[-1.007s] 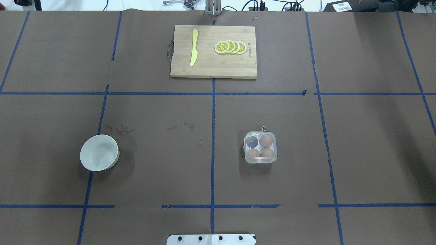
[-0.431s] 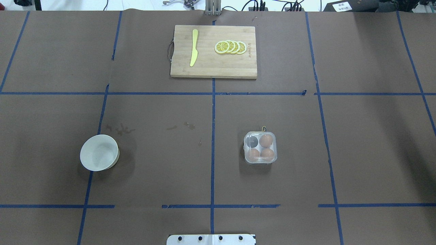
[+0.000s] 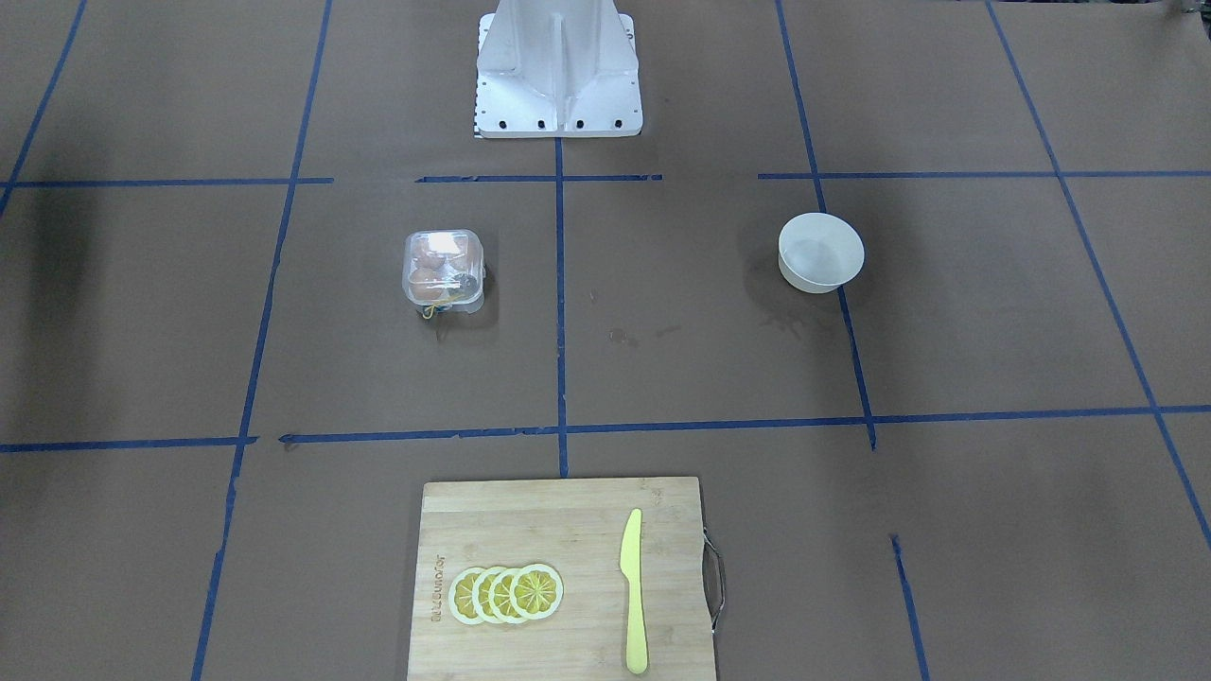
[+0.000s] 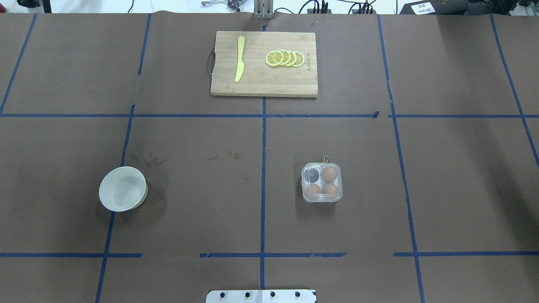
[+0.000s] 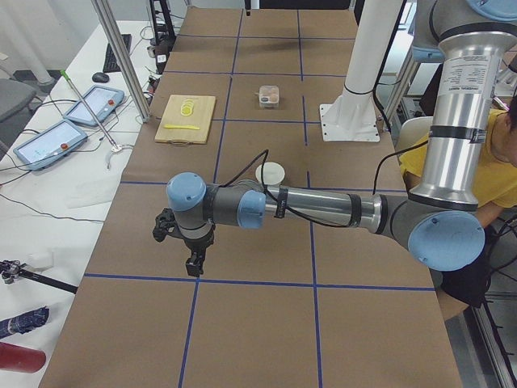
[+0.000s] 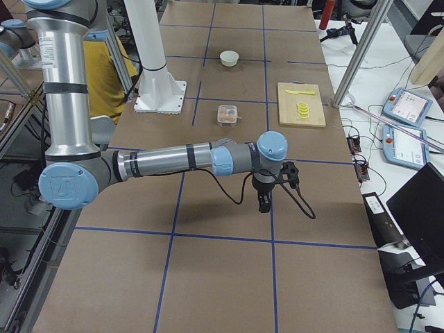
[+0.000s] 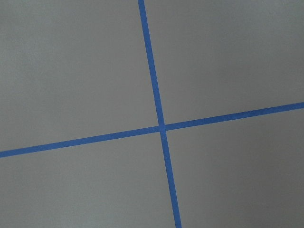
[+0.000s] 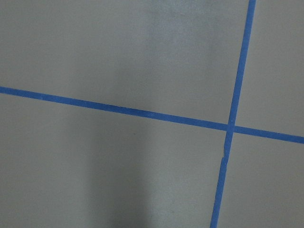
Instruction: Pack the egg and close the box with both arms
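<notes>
Box: 4 o'clock from middle of overhead view.
Eggs: three, in box cells at 1, 5 and 7 o'clock.
Left gripper: hangs over brown paper; jaw gap, cannot tell.
Right gripper: likewise over paper; jaw gap, cannot tell.
Bowl: 8 o'clock.
</notes>
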Robot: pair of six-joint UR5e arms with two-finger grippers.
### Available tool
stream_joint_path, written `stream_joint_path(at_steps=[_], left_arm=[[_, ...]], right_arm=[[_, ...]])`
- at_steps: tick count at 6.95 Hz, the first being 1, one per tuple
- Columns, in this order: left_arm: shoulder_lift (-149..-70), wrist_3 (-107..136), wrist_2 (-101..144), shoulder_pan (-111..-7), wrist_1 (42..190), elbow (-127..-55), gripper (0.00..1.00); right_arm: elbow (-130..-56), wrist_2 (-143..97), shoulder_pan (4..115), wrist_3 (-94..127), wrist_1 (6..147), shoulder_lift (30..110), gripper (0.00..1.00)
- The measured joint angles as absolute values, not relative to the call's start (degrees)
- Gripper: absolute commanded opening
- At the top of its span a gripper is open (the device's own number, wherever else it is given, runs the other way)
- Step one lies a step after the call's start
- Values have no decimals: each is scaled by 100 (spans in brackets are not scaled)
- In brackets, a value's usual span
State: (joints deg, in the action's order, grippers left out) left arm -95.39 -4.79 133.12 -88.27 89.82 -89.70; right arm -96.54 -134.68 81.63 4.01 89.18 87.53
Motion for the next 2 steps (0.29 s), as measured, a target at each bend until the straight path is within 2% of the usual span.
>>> stream_joint_path(at_steps=[2], left_arm=[[-9471,-492,13147,-8831,8970,-8979,100]], right_arm=[[-9639,-13478,8183,404,8938,8748,100]])
